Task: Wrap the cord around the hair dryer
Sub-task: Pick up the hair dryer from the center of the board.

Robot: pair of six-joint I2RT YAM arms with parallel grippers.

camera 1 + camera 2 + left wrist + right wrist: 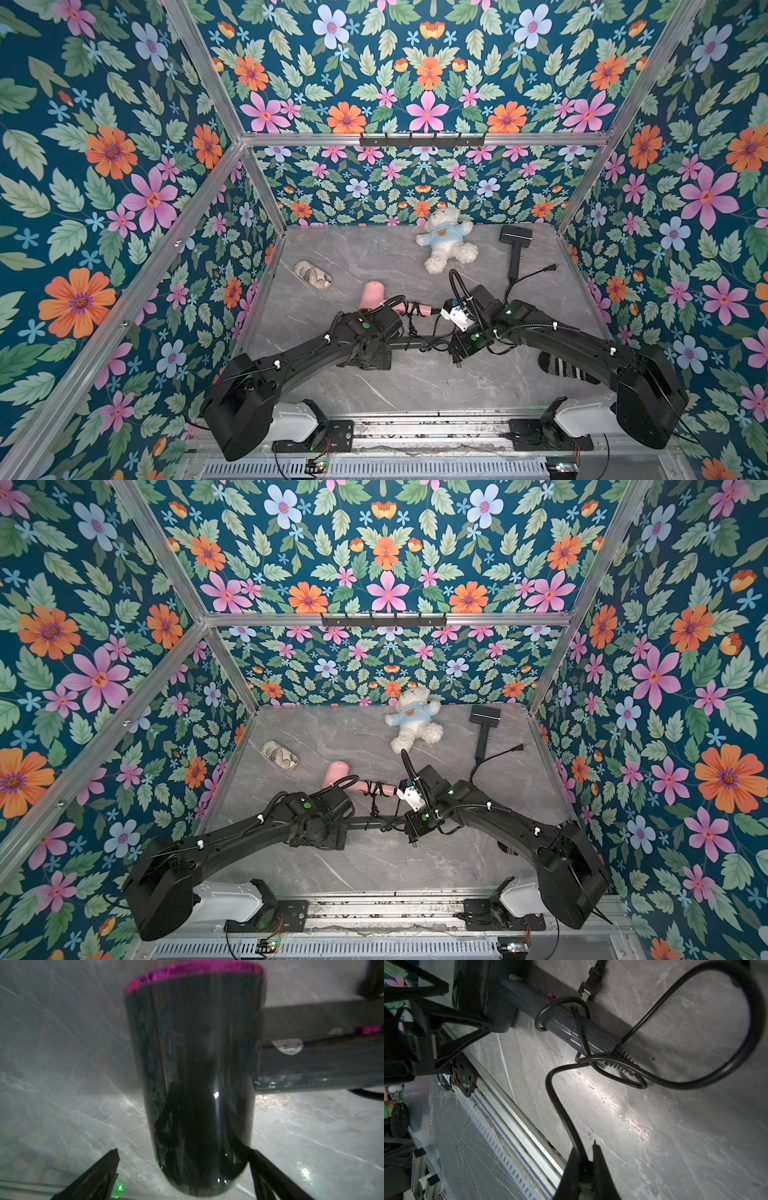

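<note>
left gripper [182, 1153] was wide open in the left wrist view, fingers [99, 1174] either side of the dark hair dryer [193, 1074] barrel; couldn't tell whether either finger touched it. dryer lay on the grey surface [62, 1064], handle [322, 1064] running off sideways.

right wrist view: right gripper [584, 1147] was clamped on the cord [559, 1105]. cord ran up to the handle [571, 1030], a few turns sat around it, and one big slack loop [753, 1012] stood off past the handle's end.

both top views: handle [409, 341] [365, 821] lay between the two wrists at front-centre of the surface, barrel hidden under the left arm. pink dryer [372, 293] just behind, teddy bear [444, 241] well back.
</note>
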